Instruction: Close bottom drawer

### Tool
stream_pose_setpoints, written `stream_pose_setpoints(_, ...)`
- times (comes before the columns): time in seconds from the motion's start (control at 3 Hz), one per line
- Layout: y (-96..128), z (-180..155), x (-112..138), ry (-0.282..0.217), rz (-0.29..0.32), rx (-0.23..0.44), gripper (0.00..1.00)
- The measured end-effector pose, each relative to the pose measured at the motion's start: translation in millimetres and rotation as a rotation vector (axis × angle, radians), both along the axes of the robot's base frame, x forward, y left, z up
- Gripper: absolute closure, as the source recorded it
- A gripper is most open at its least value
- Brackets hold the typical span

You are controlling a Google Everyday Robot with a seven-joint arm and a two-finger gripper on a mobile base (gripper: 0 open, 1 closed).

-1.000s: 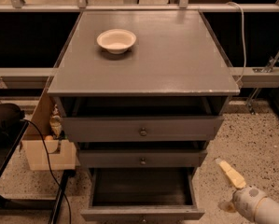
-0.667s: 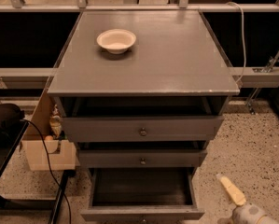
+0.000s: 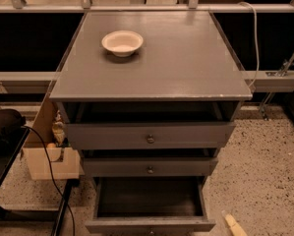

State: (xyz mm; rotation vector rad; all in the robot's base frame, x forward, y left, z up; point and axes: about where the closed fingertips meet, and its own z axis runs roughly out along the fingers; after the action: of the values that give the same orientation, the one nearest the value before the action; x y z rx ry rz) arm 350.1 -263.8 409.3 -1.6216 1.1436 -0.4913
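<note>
The grey cabinet (image 3: 156, 58) has three drawers. The bottom drawer (image 3: 150, 224) is pulled far out toward me, and its dark inside shows from above. Its flat front lies along the lower edge of the camera view, with the knob cut off there. The middle drawer (image 3: 150, 167) and the top drawer (image 3: 149, 135) each stand slightly out and show a round knob. Of my gripper (image 3: 233, 225), only a tan tip shows at the bottom right, on the floor side, right of the bottom drawer's front corner and apart from it.
A white bowl (image 3: 122, 42) sits on the cabinet top at the back left. A cardboard box (image 3: 48, 151) with a black cable stands to the left of the cabinet. A black stand (image 3: 6, 132) is at the far left. Speckled floor (image 3: 264, 171) lies to the right.
My gripper has dropped toward the bottom edge of the view. Its white wrist is now out of the picture and only the tan tip remains. The drawers have not moved.
</note>
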Motion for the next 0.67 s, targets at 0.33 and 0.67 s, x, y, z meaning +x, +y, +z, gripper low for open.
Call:
stream_pose_setpoints(0.33,16.5,-23.9,-4.8,-0.006,0.008,0.062,0.19)
stream_pose_setpoints(0.67,16.5,-24.0,-4.8,-0.006,0.008,0.062,0.43)
